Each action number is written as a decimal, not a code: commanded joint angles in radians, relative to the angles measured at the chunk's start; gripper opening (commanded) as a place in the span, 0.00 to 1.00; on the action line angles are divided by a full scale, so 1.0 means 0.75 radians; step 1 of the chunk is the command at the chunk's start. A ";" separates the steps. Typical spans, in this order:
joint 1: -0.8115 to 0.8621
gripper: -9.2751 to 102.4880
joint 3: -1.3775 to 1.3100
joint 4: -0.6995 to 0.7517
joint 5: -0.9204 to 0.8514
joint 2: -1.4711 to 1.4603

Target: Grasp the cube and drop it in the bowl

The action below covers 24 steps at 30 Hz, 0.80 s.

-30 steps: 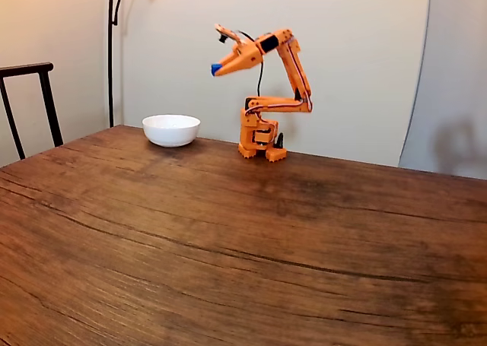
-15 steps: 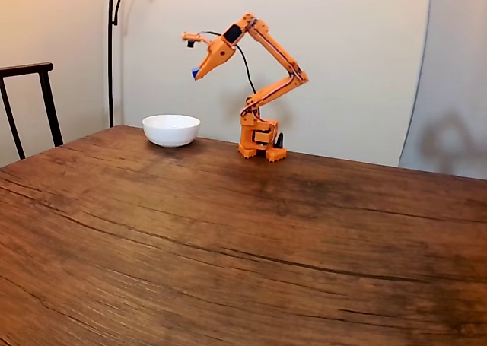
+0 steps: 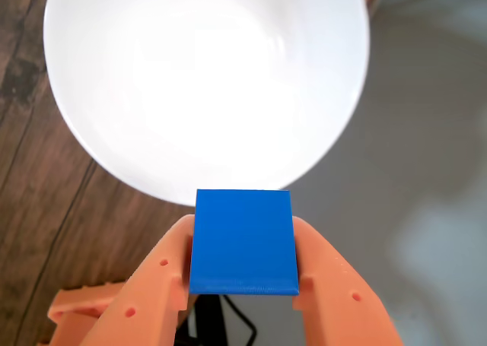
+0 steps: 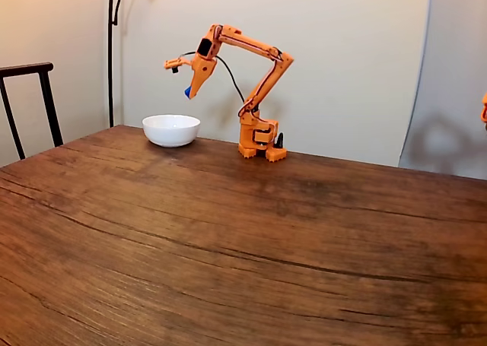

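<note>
**Ana:** Wood-grain table [image 4: 228,239] runs up to a pale wall, with a dark chair [image 4: 30,103] at nine o'clock in the fixed view and a thin lamp pole [image 4: 111,53] beside it. How far along would you put things?

**Ben:** Most of the way, I'd judge. The grasp is done: in the wrist view the cube [image 3: 243,242] sits squeezed between the two orange fingers [image 3: 156,281], one flat against each side face, and it is off the table. The gripper [image 3: 243,262] is clamped on it, not slack.

**Ana:** And the bowl?

**Ben:** The bowl [image 3: 205,80] lies at twelve o'clock from the cube in the wrist view, white and with nothing in it. The cube's far edge just overlaps the near rim there. In the fixed view the arm [image 4: 255,80] reaches out from its base, with the gripper [image 4: 188,93] pointing down and a speck of blue at its tip. That tip hangs above the bowl [image 4: 171,130], toward its one o'clock side.

**Ana:** So the drop is what's left.

**Ben:** Yes. My guess is the cube is over the rim rather than the middle, so a little more reach toward twelve o'clock would make the release safer. Let go right on the edge and it could bounce off the glossy lip onto the wood.
</note>
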 commanded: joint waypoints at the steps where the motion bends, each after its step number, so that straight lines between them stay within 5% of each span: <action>1: -0.002 0.10 -0.022 -0.051 0.012 -0.049; 20: -0.006 0.10 -0.025 -0.096 0.190 -0.290; 24: -0.018 0.17 -0.025 -0.092 0.190 -0.290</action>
